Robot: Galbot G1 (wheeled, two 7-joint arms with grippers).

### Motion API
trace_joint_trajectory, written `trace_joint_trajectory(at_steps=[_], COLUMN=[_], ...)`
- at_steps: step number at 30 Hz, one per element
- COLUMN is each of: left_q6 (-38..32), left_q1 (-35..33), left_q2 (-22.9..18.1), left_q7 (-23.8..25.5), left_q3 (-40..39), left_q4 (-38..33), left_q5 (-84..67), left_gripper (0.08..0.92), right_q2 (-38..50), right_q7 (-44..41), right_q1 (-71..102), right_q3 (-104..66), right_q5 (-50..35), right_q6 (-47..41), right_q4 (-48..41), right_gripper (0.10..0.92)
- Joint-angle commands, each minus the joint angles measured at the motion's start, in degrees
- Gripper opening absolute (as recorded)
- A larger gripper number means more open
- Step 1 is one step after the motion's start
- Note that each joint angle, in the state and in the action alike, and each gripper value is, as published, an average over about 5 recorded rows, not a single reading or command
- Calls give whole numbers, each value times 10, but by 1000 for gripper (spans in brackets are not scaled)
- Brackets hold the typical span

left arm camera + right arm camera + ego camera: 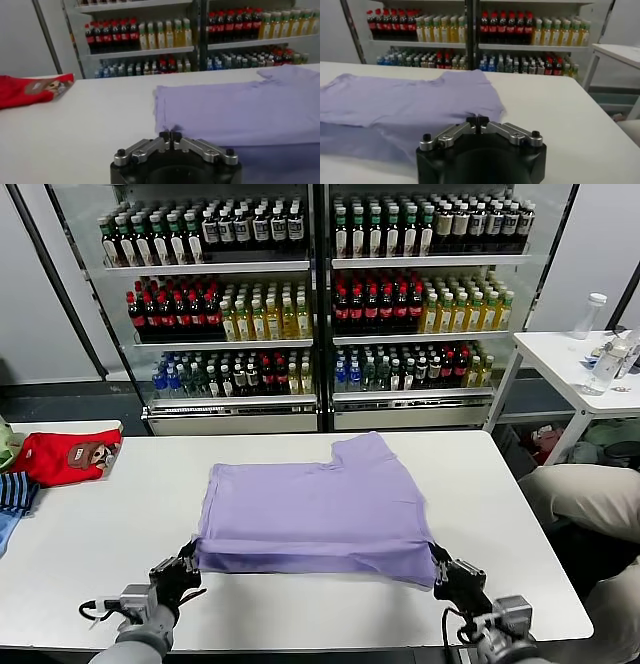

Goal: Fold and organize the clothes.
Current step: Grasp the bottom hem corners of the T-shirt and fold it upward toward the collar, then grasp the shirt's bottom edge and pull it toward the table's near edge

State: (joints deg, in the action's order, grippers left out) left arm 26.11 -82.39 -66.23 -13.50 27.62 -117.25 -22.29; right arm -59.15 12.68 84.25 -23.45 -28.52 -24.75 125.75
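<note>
T-shirt (315, 509): lavender, lying partly folded near the middle of the table, toward the far edge; its print is not showing.
Cooler (320, 304): standing behind the table, its shelves filled with rows of bottles; it is well apart from the T-shirt.
Table (100, 534): white, carrying everything; bare surface is showing on both sides of the T-shirt.
Side table (575, 364): white, standing at the far right, holding a clear bottle (590, 314).
Person (585, 499): sitting at the right edge, a knee in beige trousers just beside the table corner.
Red garment (65, 456): lying at the far left with a brown cartoon face, well apart from the T-shirt.
Striped garment (15, 494): blue, lying at the left edge, just beside the red one.
In the way: nothing is lying between either gripper and the T-shirt.
Long axis: running left to right across the table; a sleeve is sticking out at the far right corner, and a doubled-over hem band is running along the near edge.
Left gripper (185, 562): clenched on the T-shirt's near left corner, fingers (170, 137) meeting at the cloth edge.
Right gripper (440, 569): clenched on the near right corner, fingers (477, 121) pinching the fabric.
</note>
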Motion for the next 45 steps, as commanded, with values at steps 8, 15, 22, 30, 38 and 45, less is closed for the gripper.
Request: trace_joint_trajectory(at_steps=[8,15,22,30,38,45], left_q6=[4,14,15,43,59,68], left_q1=[95,92,73,7,-10,0], left_q2=[-2,-10,15,27,9,16], left_q7=[29,37,14,-19,-21,-23], left_q3=[-29,-38,4,27,1,8], left_q4=[79,102,66,-40,1,36], left_q5=[15,45,25,-27,-25,-14], left_gripper=[91,243,441,675,819,749], right_q2=[-17,-22,5,-5,-17,-21], right_q7=[-1,4,5,14,28,30], right_q1=[-72,-68,8,62,50,44], right_q3=[39,25,-33,-28,-8,6], right_q5=[10,14,7,7,-25,-41], right_q6=[-30,-30,-44,-60,-60,-59], right_q4=[-70,-69,8,12,-18,-29], right_gripper=[143,327,517,750,816,664])
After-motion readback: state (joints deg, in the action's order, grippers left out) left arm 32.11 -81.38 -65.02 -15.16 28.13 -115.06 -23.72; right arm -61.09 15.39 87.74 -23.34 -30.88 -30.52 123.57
